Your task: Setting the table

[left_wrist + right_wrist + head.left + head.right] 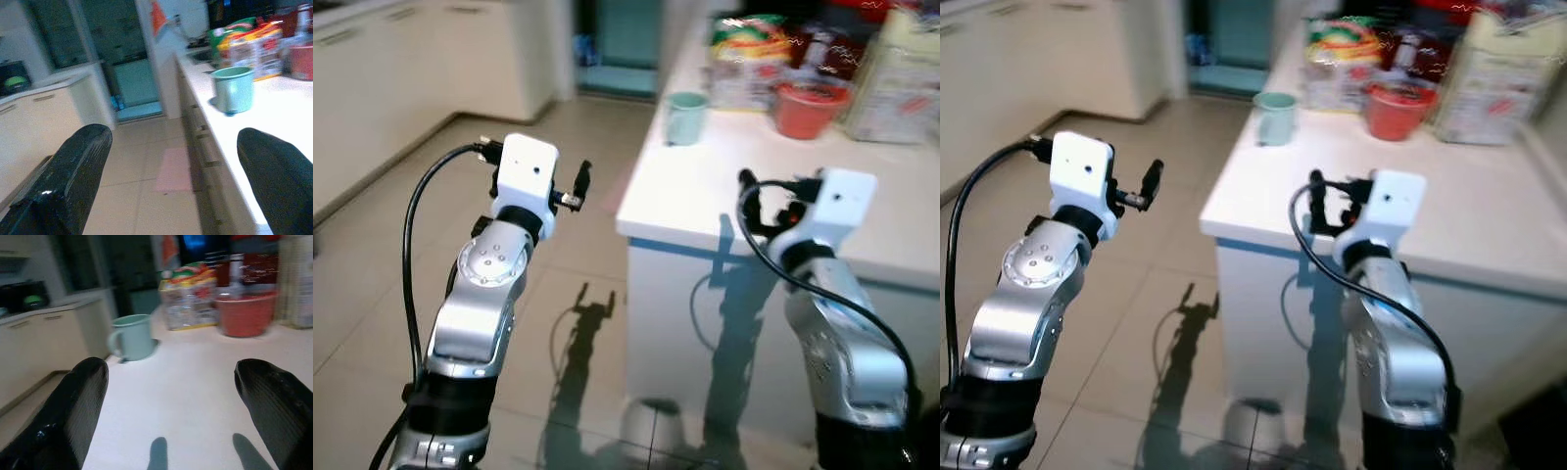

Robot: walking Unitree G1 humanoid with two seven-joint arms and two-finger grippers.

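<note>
A mint green mug (pixel 686 116) stands near the left edge of the white counter (pixel 705 196). A red bowl (pixel 811 106) sits further right, in front of colourful snack packs (pixel 749 54). My left gripper (pixel 173 136) is open and empty, held over the floor to the left of the counter's corner. It faces along the counter's side with the mug (pixel 234 88) ahead. My right gripper (pixel 171 366) is open and empty above the counter's near part. The mug (pixel 132 337) and the bowl (pixel 246 313) lie beyond it.
Cream cabinets (pixel 372 69) line the left wall across a tiled floor (pixel 578 294). A dark doorway (pixel 626 39) lies beyond the counter's far end. A large pale bag (pixel 901 83) stands at the counter's right. The counter's front panel (pixel 685 323) drops to the floor before me.
</note>
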